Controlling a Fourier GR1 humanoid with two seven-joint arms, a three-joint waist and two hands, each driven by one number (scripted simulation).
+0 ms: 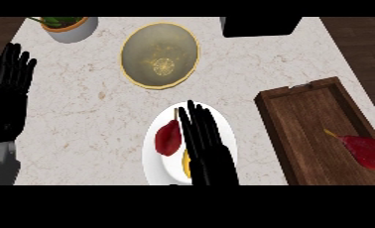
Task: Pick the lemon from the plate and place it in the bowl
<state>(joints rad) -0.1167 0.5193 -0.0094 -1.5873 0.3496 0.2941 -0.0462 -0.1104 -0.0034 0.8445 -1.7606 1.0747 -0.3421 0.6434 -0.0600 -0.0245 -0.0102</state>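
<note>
Right hand over the plate, lemon mostly hidden beneath it

The right hand (207, 147) was seen above the white plate (155, 160), its fingers straight and apart, closed on nothing. A sliver of the yellow lemon (186, 164) was visible under it, beside a red fruit (167, 137). The bowl (159, 55) was placed further up the counter (81, 103). The left hand (15, 90) was held open at the left edge.

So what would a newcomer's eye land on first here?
The right hand, black and flat with straight fingers, over the white plate at bottom centre, hiding most of the lemon beside a red fruit. Next, the yellow-rimmed bowl above it, and the wooden tray at right.
</note>
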